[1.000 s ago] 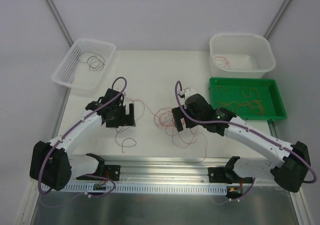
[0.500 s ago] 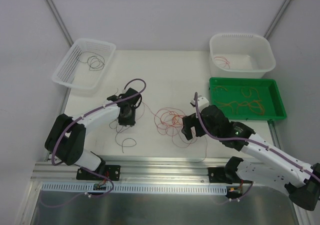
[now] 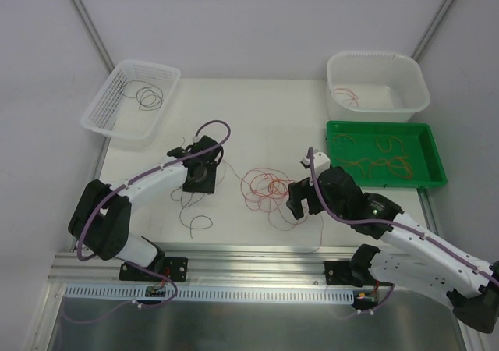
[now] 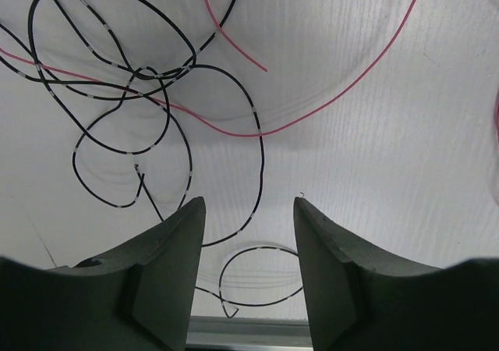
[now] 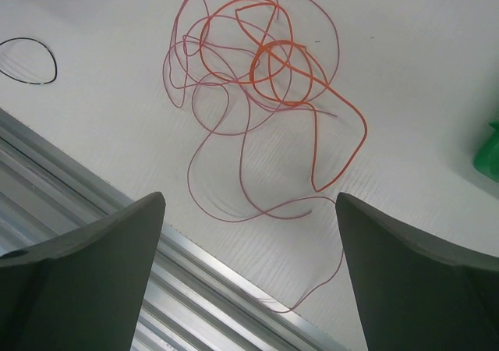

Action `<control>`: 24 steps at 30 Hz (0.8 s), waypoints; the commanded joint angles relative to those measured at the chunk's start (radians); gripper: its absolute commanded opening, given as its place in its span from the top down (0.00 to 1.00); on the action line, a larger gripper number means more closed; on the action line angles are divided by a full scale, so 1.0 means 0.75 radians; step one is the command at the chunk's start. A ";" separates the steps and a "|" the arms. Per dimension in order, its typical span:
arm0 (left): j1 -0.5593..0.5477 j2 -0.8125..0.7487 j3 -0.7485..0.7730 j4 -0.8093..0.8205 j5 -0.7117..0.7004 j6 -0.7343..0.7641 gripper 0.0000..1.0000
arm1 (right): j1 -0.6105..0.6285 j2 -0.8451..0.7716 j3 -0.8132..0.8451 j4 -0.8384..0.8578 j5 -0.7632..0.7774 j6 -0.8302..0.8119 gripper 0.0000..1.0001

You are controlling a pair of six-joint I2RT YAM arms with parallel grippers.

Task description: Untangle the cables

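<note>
The cables lie in two groups on the white table. A red and orange tangle (image 3: 265, 187) sits in the middle, and dark loops (image 3: 199, 223) lie to its left. My left gripper (image 3: 199, 181) hovers over the dark wires. In the left wrist view its jaws (image 4: 249, 200) stand about half open with nothing between the pads; a black cable (image 4: 262, 140) and a pink one (image 4: 343, 93) lie below. My right gripper (image 3: 300, 203) is just right of the tangle. In its wrist view the jaws (image 5: 249, 196) stand wide open above the orange cable (image 5: 363, 129) and thin red loops (image 5: 192, 160).
A white mesh basket (image 3: 117, 125) at the back left holds dark wires (image 3: 146, 95). A white tub (image 3: 413, 101) at the back right holds a red wire. A green tray (image 3: 437, 181) beside it holds orange wires. An aluminium rail (image 3: 257, 253) runs along the near edge.
The left arm stayed over the dark wires and its jaws narrowed from wide to about half. The right arm drew back toward the near edge, off the tangle.
</note>
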 commanded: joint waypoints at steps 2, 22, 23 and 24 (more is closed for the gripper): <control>-0.012 0.016 -0.038 -0.027 0.011 0.029 0.48 | 0.006 -0.025 -0.008 0.003 0.030 -0.013 0.04; -0.082 -0.296 0.715 -0.306 0.176 0.102 1.00 | 0.008 -0.117 0.006 -0.083 0.093 -0.013 0.04; -0.084 -0.297 0.782 -0.307 0.199 0.102 1.00 | 0.006 -0.123 0.006 -0.087 0.093 -0.013 0.04; -0.082 -0.311 0.849 -0.307 0.227 0.108 1.00 | 0.008 -0.127 0.011 -0.091 0.093 -0.013 0.04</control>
